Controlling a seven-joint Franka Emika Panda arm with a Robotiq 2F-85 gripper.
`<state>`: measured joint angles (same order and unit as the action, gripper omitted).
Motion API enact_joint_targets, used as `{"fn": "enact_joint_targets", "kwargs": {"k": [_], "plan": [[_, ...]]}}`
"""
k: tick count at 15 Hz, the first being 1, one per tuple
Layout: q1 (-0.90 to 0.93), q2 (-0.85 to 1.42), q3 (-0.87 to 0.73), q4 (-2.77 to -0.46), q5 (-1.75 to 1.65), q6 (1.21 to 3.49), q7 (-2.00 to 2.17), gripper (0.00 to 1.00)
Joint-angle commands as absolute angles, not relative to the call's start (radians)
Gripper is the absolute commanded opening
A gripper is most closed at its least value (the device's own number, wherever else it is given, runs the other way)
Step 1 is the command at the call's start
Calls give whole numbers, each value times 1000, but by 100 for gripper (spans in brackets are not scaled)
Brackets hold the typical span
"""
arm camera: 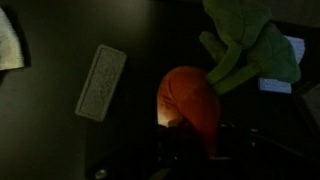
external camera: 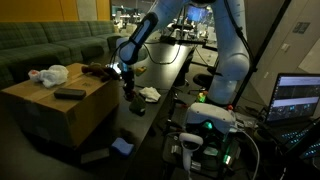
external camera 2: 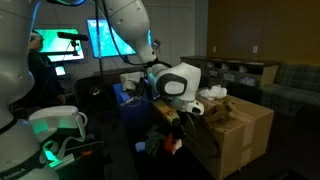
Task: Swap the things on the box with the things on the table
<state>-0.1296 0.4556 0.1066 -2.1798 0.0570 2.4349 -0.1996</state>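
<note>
My gripper (arm camera: 190, 135) is shut on an orange plush carrot (arm camera: 188, 95) with green leaves (arm camera: 250, 45), and holds it over the dark table. In both exterior views the gripper (external camera: 126, 84) (external camera 2: 172, 128) hangs next to the cardboard box (external camera: 60, 110) (external camera 2: 240, 125), with the carrot (external camera 2: 175, 143) below it. On the box lie a white crumpled bag (external camera: 48, 74) and a black flat object (external camera: 70, 93). A grey rectangular pad (arm camera: 101, 82) lies on the table left of the carrot in the wrist view.
A white cloth (external camera: 148, 94) (arm camera: 8, 40) lies on the dark table. A blue object (external camera: 122, 146) sits low near the box. A green sofa (external camera: 50, 45) stands behind the box. Monitors (external camera: 298, 98) and the robot base (external camera: 205, 125) are to one side.
</note>
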Motion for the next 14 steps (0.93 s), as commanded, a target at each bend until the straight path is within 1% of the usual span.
{"fn": "enact_joint_targets", "kwargs": {"k": [1, 7, 14], "plan": [[-103, 312, 77, -2199, 61, 2369, -182, 4], [-75, 217, 50, -2110, 63, 2337, -126, 4], [-25, 268, 42, -1933, 43, 2379, -30, 4]]}}
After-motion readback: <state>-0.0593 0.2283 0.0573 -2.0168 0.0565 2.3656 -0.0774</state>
